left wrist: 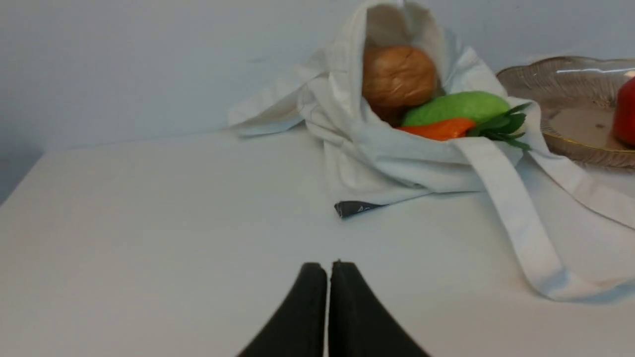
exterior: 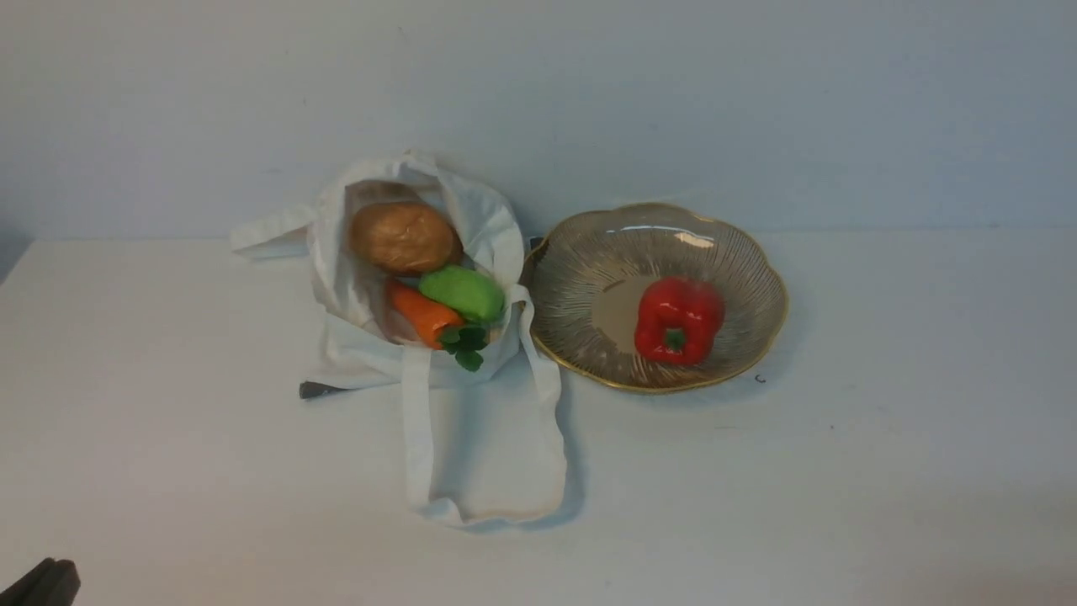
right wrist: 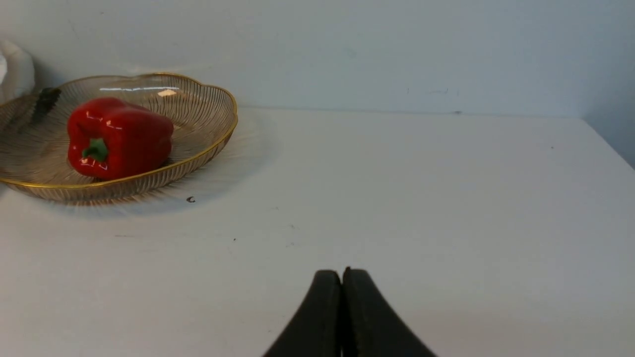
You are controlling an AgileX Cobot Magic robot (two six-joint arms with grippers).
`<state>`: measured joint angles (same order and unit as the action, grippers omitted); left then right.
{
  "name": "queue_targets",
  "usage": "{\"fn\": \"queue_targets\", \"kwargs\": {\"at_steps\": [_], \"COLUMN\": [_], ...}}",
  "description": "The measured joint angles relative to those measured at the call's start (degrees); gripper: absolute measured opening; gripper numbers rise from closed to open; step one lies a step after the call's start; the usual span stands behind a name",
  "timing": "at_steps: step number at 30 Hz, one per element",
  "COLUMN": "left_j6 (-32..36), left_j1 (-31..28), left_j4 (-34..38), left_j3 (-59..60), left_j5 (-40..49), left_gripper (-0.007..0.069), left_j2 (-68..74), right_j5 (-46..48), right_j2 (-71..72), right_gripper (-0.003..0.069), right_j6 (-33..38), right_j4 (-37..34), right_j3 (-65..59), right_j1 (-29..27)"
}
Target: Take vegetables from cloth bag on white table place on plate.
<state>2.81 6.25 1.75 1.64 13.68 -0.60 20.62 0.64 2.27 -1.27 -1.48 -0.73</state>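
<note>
Red bell pepper [exterior: 678, 321] lies on the plate [exterior: 589, 252]. Potato [exterior: 405, 237], green oval piece [exterior: 462, 292] and carrot [exterior: 423, 313] sit in the cloth bag [exterior: 353, 353], just beside the plate on the white table [exterior: 883, 471]. Left gripper [left wrist: 328, 270] and right gripper [right wrist: 342, 277]: both closed, empty, well apart from all items.

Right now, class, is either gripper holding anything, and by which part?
Nothing is held. The left gripper and right gripper are both shut, empty, above the white table.
</note>
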Motion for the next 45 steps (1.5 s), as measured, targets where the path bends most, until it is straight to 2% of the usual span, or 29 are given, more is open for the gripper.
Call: {"fn": "queue_targets", "kwargs": {"at_steps": [12,25,32,45], "left_j6": [-2.1,-1.9,-1.9,-1.9], "left_j1": [-0.1,-0.4,-4.4,-4.5], "left_j4": [-1.7,-1.7,-1.7,-1.7], "left_j3": [0.0,0.0,0.0,0.0], "left_j5": [7.4,7.5,7.5,7.5], "left_gripper": [-0.0005,-0.0005,-0.0005,-0.0005], "left_j2": [0.0,0.0,0.0,0.0], "right_j5": [0.0,0.0,0.0,0.0], "right_j2": [0.0,0.0,0.0,0.0], "right_gripper": [-0.0015,-0.0015,-0.0015,-0.0015], "right_j6": [0.0,0.0,0.0,0.0], "right_j4": [0.0,0.0,0.0,0.0], "right_j3": [0.0,0.0,0.0,0.0], "right_j1": [0.0,0.0,0.0,0.0]}}
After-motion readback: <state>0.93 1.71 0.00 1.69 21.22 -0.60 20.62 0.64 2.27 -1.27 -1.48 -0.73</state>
